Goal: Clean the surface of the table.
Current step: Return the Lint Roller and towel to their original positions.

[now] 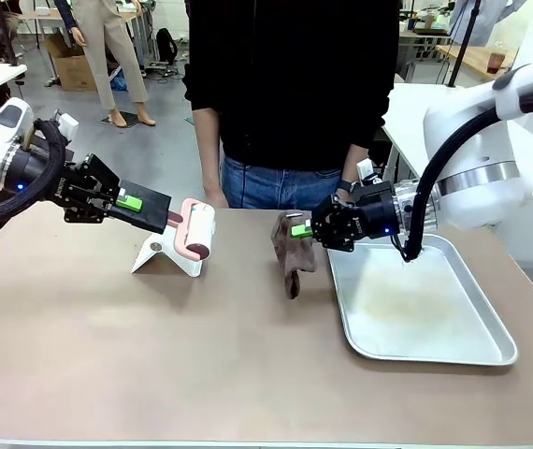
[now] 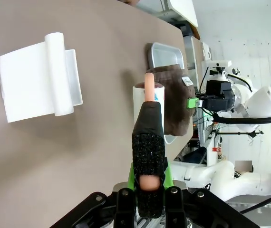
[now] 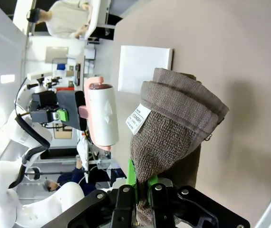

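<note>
The tan table fills the foreground. My left gripper is shut on the pink handle of a white lint roller, held just above a white stand at the table's back left. The left wrist view shows this gripper clamping the handle, the roller beyond it. My right gripper is shut on a brown towel that hangs down to the table beside the tray. In the right wrist view the towel bunches over that gripper.
A shiny metal tray lies on the right part of the table, under my right arm. A person in a black top stands at the far edge, hands down by the table. A white-topped table stands behind right.
</note>
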Tool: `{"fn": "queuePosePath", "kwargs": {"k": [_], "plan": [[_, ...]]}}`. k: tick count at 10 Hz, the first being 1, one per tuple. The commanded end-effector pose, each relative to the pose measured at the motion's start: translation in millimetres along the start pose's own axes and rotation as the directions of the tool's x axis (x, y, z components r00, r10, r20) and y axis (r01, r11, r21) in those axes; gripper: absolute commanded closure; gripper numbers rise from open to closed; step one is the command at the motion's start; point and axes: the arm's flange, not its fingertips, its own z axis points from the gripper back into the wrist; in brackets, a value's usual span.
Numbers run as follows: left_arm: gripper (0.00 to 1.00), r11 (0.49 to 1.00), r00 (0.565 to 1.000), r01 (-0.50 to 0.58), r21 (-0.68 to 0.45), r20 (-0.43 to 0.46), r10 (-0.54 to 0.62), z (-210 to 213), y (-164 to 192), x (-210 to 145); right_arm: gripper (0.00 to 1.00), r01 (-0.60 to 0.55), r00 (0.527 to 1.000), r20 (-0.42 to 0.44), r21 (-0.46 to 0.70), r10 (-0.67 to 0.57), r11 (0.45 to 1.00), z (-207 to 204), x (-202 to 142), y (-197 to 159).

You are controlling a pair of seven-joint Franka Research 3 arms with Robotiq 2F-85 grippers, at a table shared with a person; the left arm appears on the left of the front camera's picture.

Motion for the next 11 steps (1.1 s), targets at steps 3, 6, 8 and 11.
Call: {"fn": "queuePosePath", "kwargs": {"k": [3,6,8,11], "plan": [[0.78,0.997,0.999,0.025,0.067,-0.036,-0.023,-8,-8,0,0.90,-0.002,1.000,-0.004,0.001,0.002,1.000,-2,-1,1],[0.78,0.993,0.992,-0.004,0.114,-0.127,0.018,-28,-3,16,0.90,0.072,0.997,0.010,0.023,-0.073,0.997,-24,8,-26],[0.78,0.988,0.982,-0.079,0.130,-0.158,0.100,-30,3,41,0.90,0.093,0.996,0.000,0.010,-0.093,0.996,-33,8,-32],[0.78,0.969,0.982,-0.137,0.207,-0.102,0.161,-17,10,78,0.90,0.123,0.990,-0.080,0.052,-0.119,0.991,-40,2,-39]]}}
